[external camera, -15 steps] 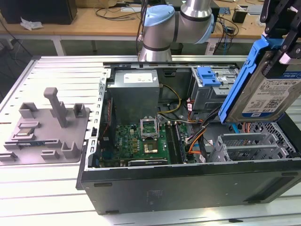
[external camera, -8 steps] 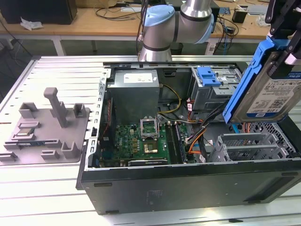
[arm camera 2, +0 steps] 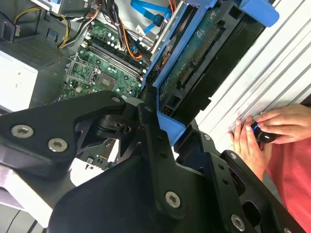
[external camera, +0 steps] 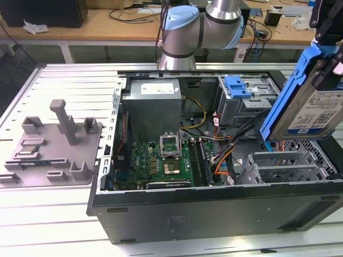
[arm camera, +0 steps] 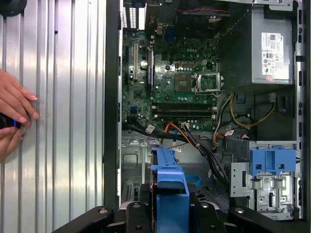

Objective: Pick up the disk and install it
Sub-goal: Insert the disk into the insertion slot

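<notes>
The disk (external camera: pixel 317 104), a silver hard drive with a white and blue label and blue side rails, hangs tilted in the air above the open computer case's end on the exterior view's right. My gripper (external camera: pixel 328 48) is shut on its upper part. In the second wrist view the black fingers (arm camera 2: pixel 146 124) clamp the blue rail, and the disk (arm camera 2: pixel 204 53) shows its green circuit-board underside. In the first wrist view the disk's blue rail (arm camera: pixel 170 187) stands edge-on, held above the case's metal drive bay (arm camera: pixel 138 160).
The open case holds a grey power-supply box (external camera: pixel 153 104), a green motherboard (external camera: pixel 166 158), loose cables (external camera: pixel 225 147) and a drive cage with a blue latch (external camera: pixel 238 85). A grey fixture (external camera: pixel 53 144) lies on the exterior view's left. A person's hands (arm camera: pixel 14 111) rest on the ribbed table beside the case.
</notes>
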You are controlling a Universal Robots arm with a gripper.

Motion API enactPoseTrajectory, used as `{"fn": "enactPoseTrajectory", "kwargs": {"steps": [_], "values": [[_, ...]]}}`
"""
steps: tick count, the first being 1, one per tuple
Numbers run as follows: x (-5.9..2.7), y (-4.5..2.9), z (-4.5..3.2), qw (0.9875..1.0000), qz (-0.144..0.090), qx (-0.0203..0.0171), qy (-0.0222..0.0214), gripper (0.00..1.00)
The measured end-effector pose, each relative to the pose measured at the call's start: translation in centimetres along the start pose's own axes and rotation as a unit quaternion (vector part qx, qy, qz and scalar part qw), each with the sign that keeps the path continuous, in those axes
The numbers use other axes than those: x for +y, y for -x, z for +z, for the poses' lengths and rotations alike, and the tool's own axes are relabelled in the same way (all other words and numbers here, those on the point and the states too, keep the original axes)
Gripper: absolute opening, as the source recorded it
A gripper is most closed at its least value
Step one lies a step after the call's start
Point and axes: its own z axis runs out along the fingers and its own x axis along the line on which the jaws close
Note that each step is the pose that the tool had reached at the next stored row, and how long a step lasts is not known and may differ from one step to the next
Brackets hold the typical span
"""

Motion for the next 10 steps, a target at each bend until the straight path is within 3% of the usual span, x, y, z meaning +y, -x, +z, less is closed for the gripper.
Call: {"fn": "enactPoseTrajectory", "kwargs": {"steps": [10], "values": [[-0.31, -0.02, 0.23, 1.0, 0.0, 0.0001, -0.0011, 0.37]]}}
